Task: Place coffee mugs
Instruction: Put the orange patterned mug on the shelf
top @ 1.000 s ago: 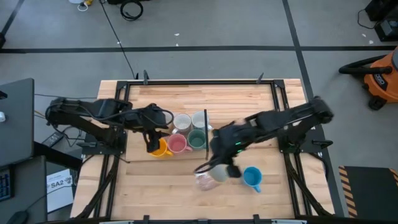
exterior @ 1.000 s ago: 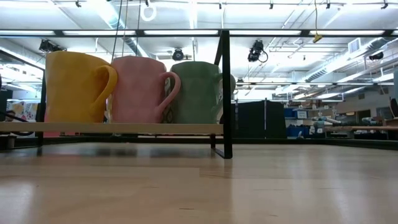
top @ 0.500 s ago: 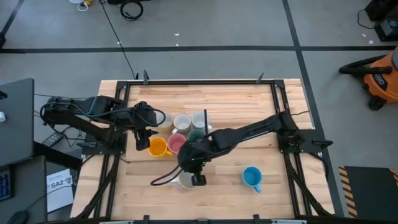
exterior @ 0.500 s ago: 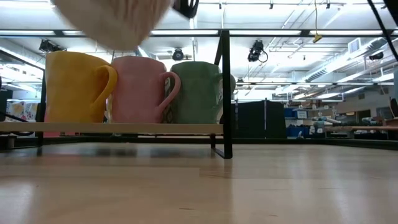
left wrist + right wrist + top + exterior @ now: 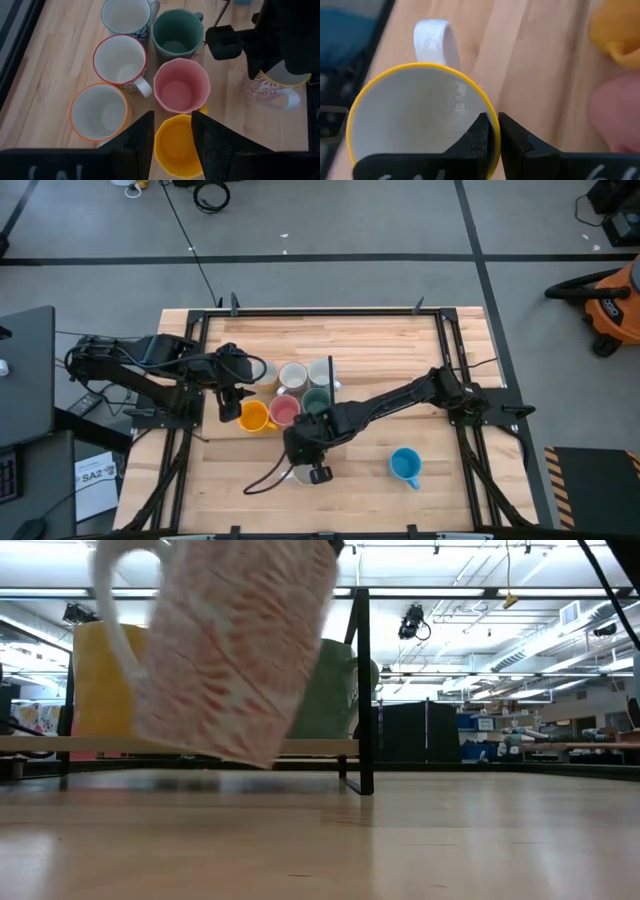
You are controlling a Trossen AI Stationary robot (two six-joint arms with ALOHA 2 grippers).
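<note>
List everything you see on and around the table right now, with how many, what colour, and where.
Grouped mugs: six; yellow, pink, teal-green, orange-rimmed white, red-rimmed white, blue-patterned white; packed together at the table's middle beside a black frame post.
Patterned mug: one, white with orange pattern and yellow rim, tilted, held off the table in front of the group.
Blue mug: one, alone on the table's front right.
Table: one, light wood.
Vacuum: one, orange, floor at right.
Left gripper: open above the yellow mug.
Right gripper: shut on the patterned mug's rim.
</note>
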